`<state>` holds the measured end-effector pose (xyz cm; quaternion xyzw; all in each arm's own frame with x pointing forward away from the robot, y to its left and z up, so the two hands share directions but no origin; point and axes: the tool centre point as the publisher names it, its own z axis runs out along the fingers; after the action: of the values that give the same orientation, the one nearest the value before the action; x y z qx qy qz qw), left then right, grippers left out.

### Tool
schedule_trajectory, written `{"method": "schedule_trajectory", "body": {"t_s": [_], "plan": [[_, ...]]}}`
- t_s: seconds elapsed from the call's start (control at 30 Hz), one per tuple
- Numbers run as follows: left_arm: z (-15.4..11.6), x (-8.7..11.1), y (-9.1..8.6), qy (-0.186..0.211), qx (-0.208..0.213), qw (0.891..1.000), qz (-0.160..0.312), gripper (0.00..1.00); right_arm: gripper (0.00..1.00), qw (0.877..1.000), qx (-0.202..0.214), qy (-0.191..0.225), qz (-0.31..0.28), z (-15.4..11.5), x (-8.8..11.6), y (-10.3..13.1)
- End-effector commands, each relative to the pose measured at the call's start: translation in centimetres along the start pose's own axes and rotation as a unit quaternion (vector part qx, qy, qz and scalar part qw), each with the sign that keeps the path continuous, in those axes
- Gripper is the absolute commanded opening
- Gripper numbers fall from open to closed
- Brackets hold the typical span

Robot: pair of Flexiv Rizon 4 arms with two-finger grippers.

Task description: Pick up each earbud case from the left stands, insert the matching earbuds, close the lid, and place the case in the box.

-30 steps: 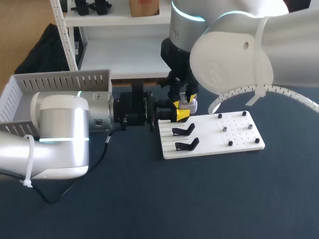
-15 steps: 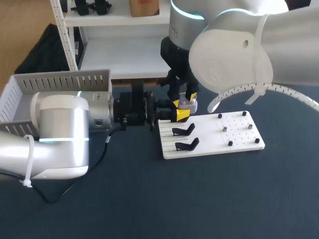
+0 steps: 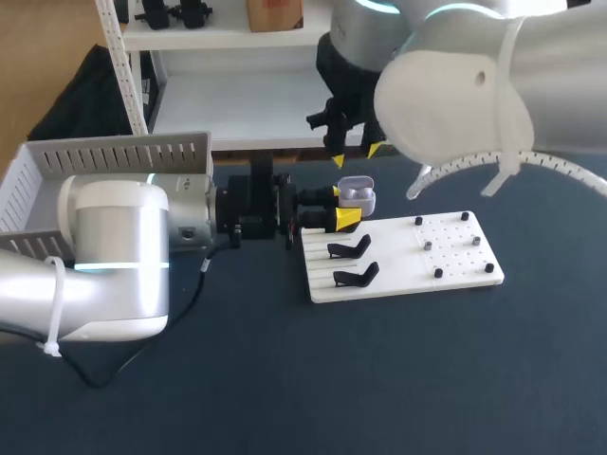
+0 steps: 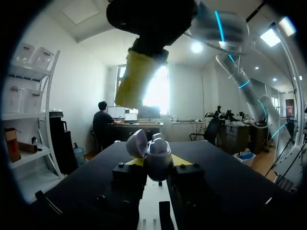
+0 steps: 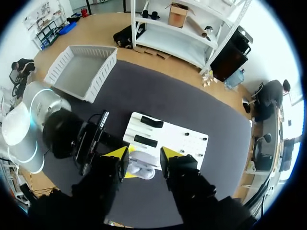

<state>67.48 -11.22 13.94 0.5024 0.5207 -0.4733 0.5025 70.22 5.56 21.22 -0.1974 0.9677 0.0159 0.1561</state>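
My left gripper (image 3: 340,206) reaches in from the left and is shut on a white earbud case (image 3: 357,196) at the far left corner of the white stand board (image 3: 398,270). In the left wrist view the case (image 4: 158,152) sits between the yellow tips of the left gripper (image 4: 158,163), with its lid (image 4: 136,143) standing open. My right gripper (image 3: 358,155) hangs open above the case and clear of it. From the right wrist view, the case (image 5: 142,165) lies below the right gripper (image 5: 144,154), whose fingers hold nothing.
Two black stands (image 3: 349,249) (image 3: 357,275) sit on the board's left half. Small pegs (image 3: 438,245) dot its right half. A white slatted box (image 3: 104,156) stands at the far left, partly behind my left arm.
My right gripper has lifted up off the earbud case and its fingers have spread wider. The left gripper and the case have stayed in place.
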Motion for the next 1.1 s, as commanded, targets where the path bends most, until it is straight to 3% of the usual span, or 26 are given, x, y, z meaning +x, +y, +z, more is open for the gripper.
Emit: {"method": "schedule_trajectory", "body": {"t_s": [0.03, 0.2, 0.43, 0.83, 1.1], "plan": [[0.0, 0.0, -0.1, -0.001, -0.002, 1.000, 0.001, 0.00, 0.44, 1.000, 0.005, 0.004, 0.006, 1.8, -1.2, -0.7], [0.0, 0.0, -0.1, -0.001, -0.002, 1.000, 0.001, 0.00, 0.43, 1.000, 0.010, 0.024, 0.017, 3.6, -1.4, -1.4], [0.0, 0.0, -0.1, -0.001, -0.002, 1.000, 0.001, 0.00, 0.42, 0.999, 0.012, 0.040, 0.031, 4.5, -0.2, -1.9], [0.0, 0.0, -0.1, -0.001, -0.002, 1.000, 0.001, 0.00, 0.42, 0.998, 0.017, 0.042, 0.036, 3.0, 2.8, -1.3], [0.0, 0.0, -0.1, -0.001, -0.002, 1.000, 0.001, 0.00, 0.42, 0.998, 0.023, 0.028, 0.056, 1.9, 3.7, -1.2]]}}
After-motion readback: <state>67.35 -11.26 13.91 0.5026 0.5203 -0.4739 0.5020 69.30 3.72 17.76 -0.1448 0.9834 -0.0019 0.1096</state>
